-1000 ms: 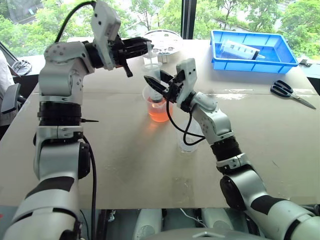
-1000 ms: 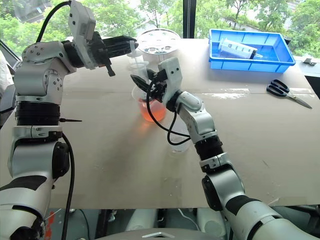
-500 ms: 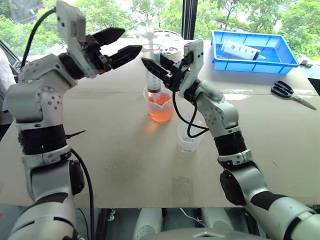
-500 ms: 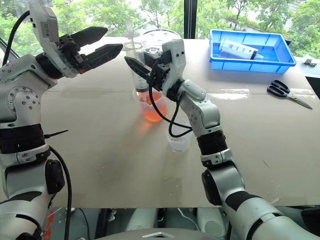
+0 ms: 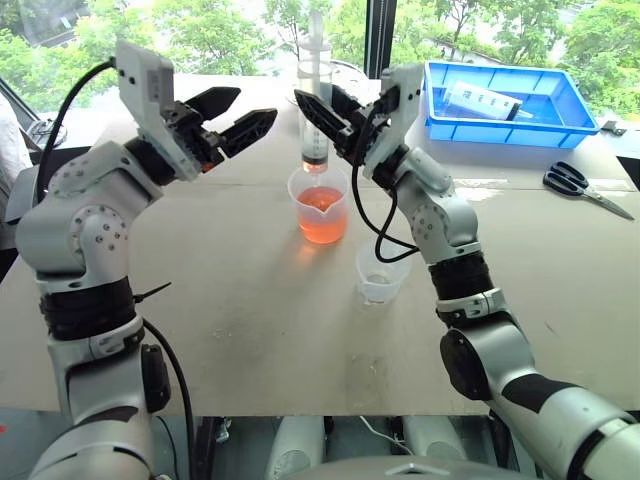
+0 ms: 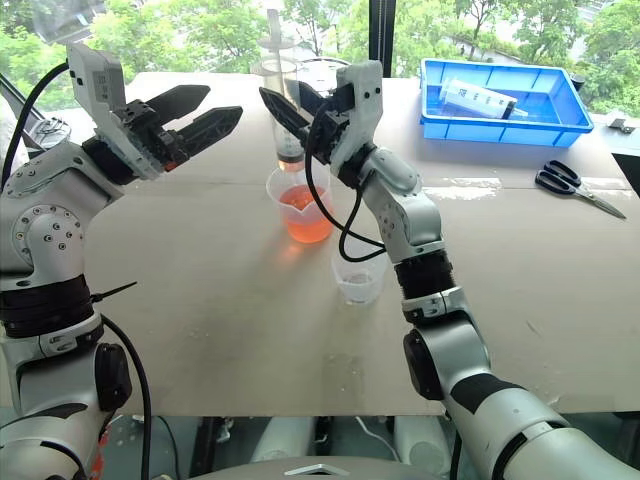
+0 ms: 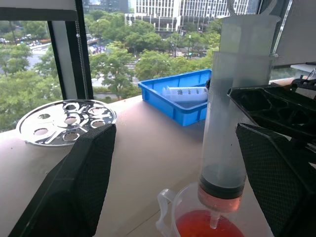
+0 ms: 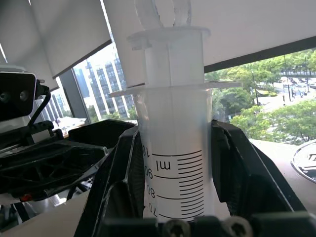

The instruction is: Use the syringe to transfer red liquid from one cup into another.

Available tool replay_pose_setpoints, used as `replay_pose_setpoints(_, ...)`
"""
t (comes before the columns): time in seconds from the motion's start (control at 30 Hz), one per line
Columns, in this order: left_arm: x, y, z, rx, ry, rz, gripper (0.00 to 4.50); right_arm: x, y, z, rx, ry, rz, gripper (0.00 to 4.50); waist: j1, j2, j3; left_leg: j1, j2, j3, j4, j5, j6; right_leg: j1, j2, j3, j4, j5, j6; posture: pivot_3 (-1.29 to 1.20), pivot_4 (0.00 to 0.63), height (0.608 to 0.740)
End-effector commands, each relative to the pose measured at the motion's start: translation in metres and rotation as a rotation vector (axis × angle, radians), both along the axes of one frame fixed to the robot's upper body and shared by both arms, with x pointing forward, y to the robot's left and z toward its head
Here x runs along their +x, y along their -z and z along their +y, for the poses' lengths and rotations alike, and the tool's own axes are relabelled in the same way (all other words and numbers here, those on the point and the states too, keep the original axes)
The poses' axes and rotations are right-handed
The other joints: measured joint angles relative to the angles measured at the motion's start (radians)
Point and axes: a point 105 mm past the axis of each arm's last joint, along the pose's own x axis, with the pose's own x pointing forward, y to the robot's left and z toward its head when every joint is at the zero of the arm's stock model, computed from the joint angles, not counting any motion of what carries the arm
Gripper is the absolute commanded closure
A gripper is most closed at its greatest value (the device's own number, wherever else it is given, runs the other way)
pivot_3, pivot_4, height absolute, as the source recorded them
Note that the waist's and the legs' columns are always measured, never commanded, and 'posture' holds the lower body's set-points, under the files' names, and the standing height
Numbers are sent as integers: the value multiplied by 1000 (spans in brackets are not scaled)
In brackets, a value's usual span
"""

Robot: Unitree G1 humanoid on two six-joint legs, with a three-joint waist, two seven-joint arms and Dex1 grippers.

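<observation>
My right gripper is shut on the barrel of the syringe and holds it upright, tip down, just above the taller beaker. The beaker holds red liquid. A thin layer of red liquid sits under the dark seal in the syringe. In the right wrist view the barrel stands between both fingers. My left gripper is open to the left of the syringe, apart from it. The shorter cup stands in front of the beaker, under my right forearm.
At the back right stands a blue tray with another syringe lying in it. Scissors lie at the right edge of the table. A round perforated metal disc rests at the far side behind the beaker.
My left gripper let go of the plunger top, opened and drew back to the left. My right gripper lifted the syringe so its tip is out of the beaker's liquid.
</observation>
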Motion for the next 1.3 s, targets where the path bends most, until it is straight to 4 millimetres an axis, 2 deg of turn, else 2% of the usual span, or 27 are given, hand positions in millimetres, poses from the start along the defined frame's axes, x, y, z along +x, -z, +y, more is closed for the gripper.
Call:
replay_pose_setpoints(0.03, -10, -21, -2, -32, 17, -74, 571, -10, -34, -16, 120, -21, -58, 3054, 1, 0, 0, 0, 0, 0, 0, 0, 0, 0, 0, 0, 0, 0, 0, 0, 150, 740)
replay_pose_setpoints(0.17, -11, -21, -6, -67, 55, -63, 571, -27, -53, -41, 221, -107, -74, 3054, 6, 0, 0, 0, 0, 0, 0, 0, 0, 0, -1, -1, 0, 0, 0, 0, 150, 740)
replay_pose_setpoints(0.27, -13, -20, -15, -81, 109, -44, 571, -40, -56, -59, 217, -142, -87, 3054, 8, 0, 0, -1, 0, 0, 0, 0, 1, 0, -1, -1, -1, 0, 0, 0, 150, 740)
replay_pose_setpoints(0.43, -12, -18, -28, -103, 178, -19, 571, -72, -49, -90, 140, -202, -93, 3054, 12, 0, 0, -1, 0, -1, 0, -1, 2, 0, -2, -2, -1, 0, 0, 0, 150, 740)
replay_pose_setpoints(0.53, -10, -15, -36, -106, 213, -7, 571, -92, -36, -103, 75, -237, -60, 3055, 10, 0, 0, -1, 0, 0, 0, -2, 3, 0, -1, -1, -1, 0, 0, 0, 150, 740)
replay_pose_setpoints(0.7, -8, -15, -50, -99, 267, -3, 571, -109, -3, -104, -47, -249, -8, 3055, 4, 0, 0, 0, 0, 1, 0, -2, 3, 1, 0, 0, -1, 0, 0, 0, 150, 740)
replay_pose_setpoints(0.8, -9, -15, -54, -91, 286, -4, 571, -109, 8, -103, -69, -243, 8, 3055, 1, 0, 0, 0, 0, 2, 1, -2, 3, 1, 0, 1, -1, 0, 0, 0, 150, 740)
replay_pose_setpoints(0.93, -18, -15, -72, -6, 362, -24, 571, -104, 33, -96, -101, -226, 40, 3055, 5, 0, 0, 0, 0, 0, 1, -2, 3, 1, 1, 0, -1, 0, 0, 0, 150, 740)
replay_pose_setpoints(1.13, -38, -19, -92, 57, 488, -29, 571, -99, 42, -90, -134, -195, 11, 3055, 7, 0, 0, 0, 0, 1, 3, -2, 3, 2, 1, 0, -1, 0, 0, 0, 150, 740)
replay_pose_setpoints(1.3, -37, -28, -103, 122, 453, -60, 571, -95, 41, -88, -153, -142, -25, 3056, 9, 0, 0, 0, 0, 0, 3, -2, 3, 2, 1, 0, -1, 0, 0, 0, 150, 740)
